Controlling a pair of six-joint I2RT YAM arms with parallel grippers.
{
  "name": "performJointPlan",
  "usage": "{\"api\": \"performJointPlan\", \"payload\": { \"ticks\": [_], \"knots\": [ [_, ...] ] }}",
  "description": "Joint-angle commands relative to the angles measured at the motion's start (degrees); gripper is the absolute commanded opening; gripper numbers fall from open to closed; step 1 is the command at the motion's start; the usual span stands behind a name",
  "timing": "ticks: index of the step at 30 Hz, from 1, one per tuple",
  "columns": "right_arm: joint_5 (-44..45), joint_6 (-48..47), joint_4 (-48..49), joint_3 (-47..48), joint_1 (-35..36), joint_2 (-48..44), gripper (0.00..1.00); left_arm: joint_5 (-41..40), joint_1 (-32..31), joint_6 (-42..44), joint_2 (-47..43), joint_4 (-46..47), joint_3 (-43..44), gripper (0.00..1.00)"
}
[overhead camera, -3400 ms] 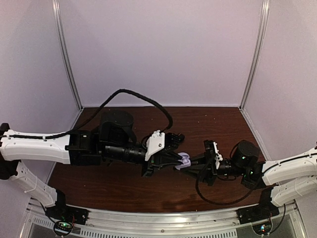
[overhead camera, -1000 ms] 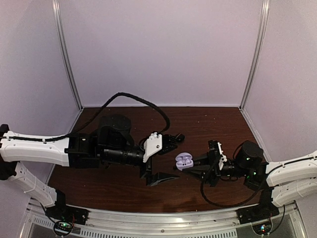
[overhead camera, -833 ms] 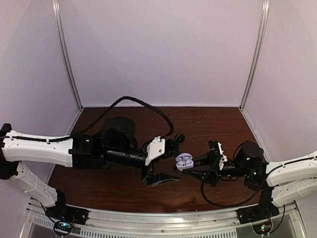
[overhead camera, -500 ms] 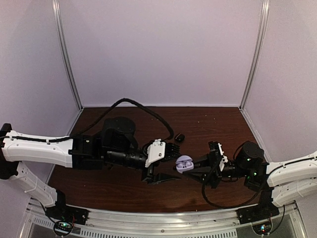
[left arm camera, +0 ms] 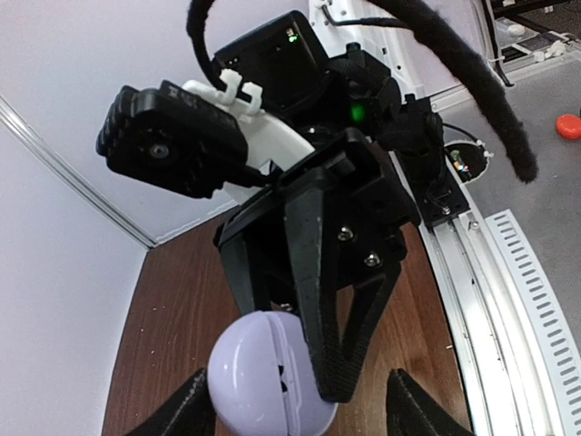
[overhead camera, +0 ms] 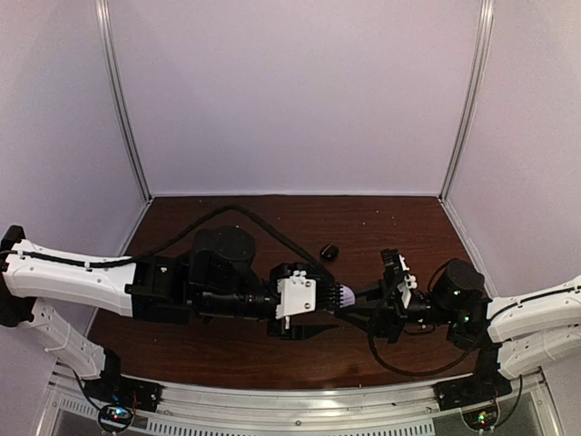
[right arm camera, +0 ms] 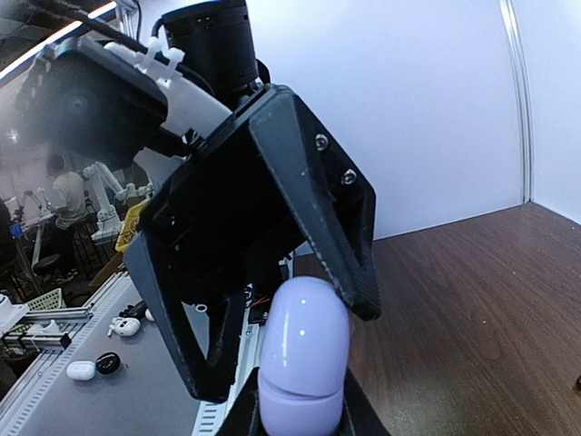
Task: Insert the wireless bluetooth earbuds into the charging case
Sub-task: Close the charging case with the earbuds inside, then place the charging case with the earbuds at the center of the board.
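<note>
Top external view showed why you had both arms at the middle of the frame. Your right gripper [overhead camera: 356, 300] was clamped on the lavender charging case [overhead camera: 342, 296], holding it seemingly clear of the table [overhead camera: 227, 218] as a steady fixture. That let your left gripper [overhead camera: 331, 304] work on it from the left side. In the left wrist view the case sat at lower centre, its lid looking closed along the seam. Your left fingers [left arm camera: 186, 413] stood half-spread either side of it; I could not tell whether they pressed it. No earbuds showed anywhere, so they were probably inside. A small black object [overhead camera: 329, 252] lay well apart, toward the upper middle of the table.
</note>
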Motion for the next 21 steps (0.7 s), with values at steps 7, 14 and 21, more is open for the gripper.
{"api": "performJointPlan", "payload": {
  "ticks": [7, 14, 21],
  "knots": [
    [7.9, 12.5, 5.0, 2.9, -1.4, 0.5, 0.0, -6.3, -5.7, 8.0, 4.0, -3.2, 0.4, 0.63],
    [8.5, 13.3, 1.6, 4.5, -3.5, 0.1, 0.0, -12.0, -6.8, 6.9, 5.3, -2.2, -0.1, 0.69],
    [11.2, 8.7, -7.0, 4.4, -5.3, -1.1, 0.01, -15.6, 1.9, -1.6, -2.1, 6.4, -5.4, 0.98]
  ]
}}
